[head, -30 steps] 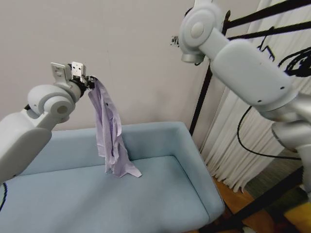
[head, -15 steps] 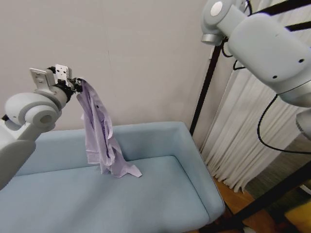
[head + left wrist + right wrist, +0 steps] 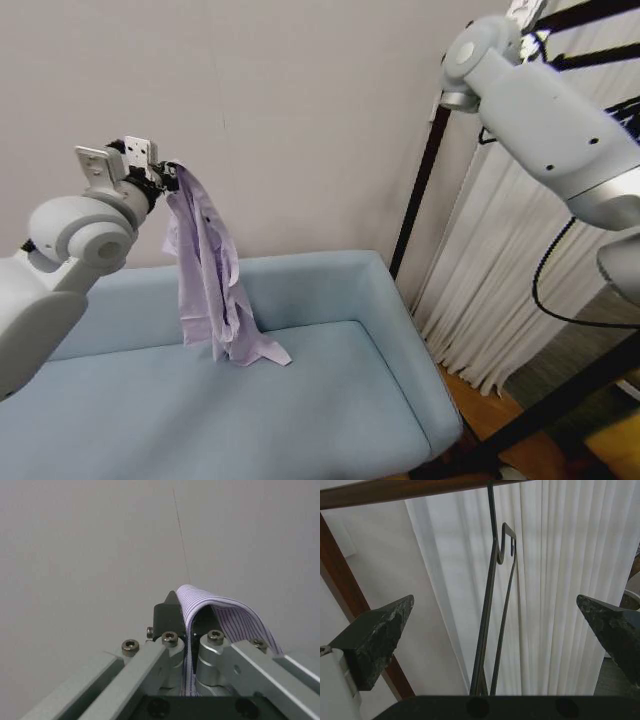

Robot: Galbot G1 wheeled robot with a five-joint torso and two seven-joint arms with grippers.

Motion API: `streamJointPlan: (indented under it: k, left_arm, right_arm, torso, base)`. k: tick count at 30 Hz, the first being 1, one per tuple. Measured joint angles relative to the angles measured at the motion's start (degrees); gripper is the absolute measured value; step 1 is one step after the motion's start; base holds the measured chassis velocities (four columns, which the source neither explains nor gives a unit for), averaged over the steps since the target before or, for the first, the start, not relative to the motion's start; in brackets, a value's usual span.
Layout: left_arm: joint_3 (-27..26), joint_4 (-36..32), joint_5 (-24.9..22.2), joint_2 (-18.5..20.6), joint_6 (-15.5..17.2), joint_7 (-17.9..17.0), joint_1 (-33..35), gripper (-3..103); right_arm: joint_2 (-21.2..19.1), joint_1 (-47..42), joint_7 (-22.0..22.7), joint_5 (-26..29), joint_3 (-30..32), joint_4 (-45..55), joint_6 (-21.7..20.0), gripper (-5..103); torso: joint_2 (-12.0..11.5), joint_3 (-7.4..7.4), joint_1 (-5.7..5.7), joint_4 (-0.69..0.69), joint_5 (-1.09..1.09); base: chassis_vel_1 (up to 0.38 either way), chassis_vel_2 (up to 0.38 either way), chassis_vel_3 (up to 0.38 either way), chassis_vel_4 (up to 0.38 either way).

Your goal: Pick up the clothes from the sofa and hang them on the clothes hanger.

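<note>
- Head view: at the left we see the left gripper (image 3: 160, 172) raised and clamped on a lilac pinstriped cotton shirt (image 3: 205, 270). The shirt hangs down, its hem touching the seat of the pale blue fabric sofa (image 3: 330, 400).
- Left wrist view: we see a fold of the shirt (image 3: 220, 610) pinched in the left gripper's (image 3: 187, 630) closed jaws.
- Right wrist view: the right gripper's (image 3: 495, 600) jaws stand wide. We see a thin dark wire hanger (image 3: 488, 605) between them, under a brown rail (image 3: 395, 490).

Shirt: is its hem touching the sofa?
Touching. Head view: shirt hangs from the left gripper, hem spread flat on the sofa; right gripper is up by the rack.
</note>
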Motion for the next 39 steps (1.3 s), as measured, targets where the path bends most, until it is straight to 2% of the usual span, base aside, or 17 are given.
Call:
streamJointPlan:
  k: [7, 9, 13, 15, 18, 19, 22, 23, 25, 28, 30, 31, 33, 36, 39]
  left_arm:
    - [0.0, 0.4, 0.6, -0.6, -0.2, 0.0, 0.2, 1]
    - [0.0, 0.4, 0.7, -0.7, -0.3, 0.0, 0.3, 1]
    - [-0.1, 0.4, 0.8, -0.9, -0.6, 0.0, 0.6, 1]
    - [-0.2, 0.4, 0.9, -0.9, -0.7, 0.0, 0.7, 1]
    - [-0.4, 0.3, 0.9, -0.8, -1.0, 0.0, 1.1, 1]
    - [-0.4, 0.3, 0.9, -0.8, -1.0, 0.0, 1.1, 1]
    - [-0.6, 0.3, 0.9, -0.6, -1.3, 0.0, 1.3, 1]
    - [-0.6, 0.3, 0.9, -0.6, -1.3, 0.0, 1.3, 1]
    - [-0.7, 0.2, 0.9, -0.5, -1.5, 0.0, 1.5, 1]
    - [-0.8, 0.2, 0.9, -0.4, -1.5, 0.1, 1.5, 1]
    - [-0.8, 0.3, 0.9, -0.4, -1.6, 0.2, 1.5, 1]
    - [-0.8, 0.3, 0.9, -0.4, -1.6, 0.3, 1.5, 1]
    - [-0.9, 0.3, 0.9, -0.4, -1.7, 0.3, 1.4, 1]
    - [-0.9, 0.3, 0.8, -0.5, -1.7, 0.3, 1.4, 1]
    - [-0.9, 0.1, 0.7, -0.5, -1.7, 0.4, 1.2, 1]
  right_arm:
    - [1.7, -0.9, -1.9, -1.4, 2.0, -2.2, -0.2, 103]
    - [2.2, -1.0, -2.0, -1.7, 2.3, -2.8, -0.2, 99]
    - [3.3, -1.1, -2.6, -3.1, 2.5, -4.6, 0.0, 78]
    - [3.4, -1.1, -2.6, -3.3, 2.5, -5.0, 0.0, 78]
    - [3.3, -1.6, -2.8, -3.8, 2.6, -5.4, 0.1, 61]
    - [3.3, -1.6, -2.8, -3.8, 2.6, -5.4, 0.1, 61]
    - [3.2, -2.3, -3.0, -4.4, 3.0, -5.8, 0.1, 45]
    - [3.2, -2.3, -3.0, -4.4, 3.0, -5.8, 0.1, 45]
    - [3.1, -2.5, -3.2, -4.6, 3.2, -5.9, 0.2, 34]
    - [3.0, -2.5, -3.5, -4.9, 3.2, -6.1, 0.2, 29]
    - [2.7, -2.5, -3.7, -5.2, 3.3, -6.3, 0.4, 18]
    - [2.6, -2.6, -3.8, -5.3, 3.3, -6.3, 0.5, 18]
    - [2.0, -2.8, -3.8, -5.3, 3.2, -5.9, 0.6, 7]
    - [1.3, -3.2, -3.8, -5.3, 3.1, -5.3, 0.6, 2]
    - [0.5, -3.5, -3.9, -5.3, 2.9, -4.5, 0.7, 2]
  torso:
    - [0.0, 0.00, 0.00, 0.01, -0.02]
    - [0.0, 0.00, 0.00, 0.02, -0.03]
    - [0.0, 0.00, 0.00, 0.01, -0.03]
    - [0.0, 0.00, 0.00, 0.01, -0.02]
    - [0.0, -0.01, 0.00, 0.00, -0.01]
    - [0.0, -0.01, 0.00, 0.00, -0.01]
    - [0.0, 0.00, 0.00, 0.00, -0.01]
    - [0.0, 0.00, 0.00, 0.00, -0.01]
    - [0.0, 0.00, 0.00, 0.01, -0.01]
    - [0.0, 0.00, 0.00, 0.01, -0.01]
    - [0.0, 0.00, 0.00, 0.01, -0.01]
    - [0.0, -0.01, 0.00, 0.01, -0.02]
    - [0.0, 0.00, 0.00, 0.01, -0.01]
    - [0.0, -0.01, 0.00, 0.00, -0.01]
    - [0.0, -0.01, 0.00, 0.00, -0.01]
  base:
    - [0.000, 0.000, 0.000, 0.000]
    - [0.000, 0.000, 0.000, 0.000]
    - [0.000, 0.000, 0.000, 0.000]
    - [0.000, 0.000, 0.000, 0.000]
    - [0.000, 0.000, 0.000, 0.000]
    - [0.000, 0.000, 0.000, 0.000]
    - [0.000, 0.000, 0.000, 0.000]
    - [0.000, 0.000, 0.000, 0.000]
    - [0.000, 0.000, 0.000, 0.000]
    - [0.000, 0.000, 0.000, 0.000]
    - [0.000, 0.000, 0.000, 0.000]
    - [0.000, 0.000, 0.000, 0.000]
    - [0.000, 0.000, 0.000, 0.000]
    - [0.000, 0.000, 0.000, 0.000]
    - [0.000, 0.000, 0.000, 0.000]
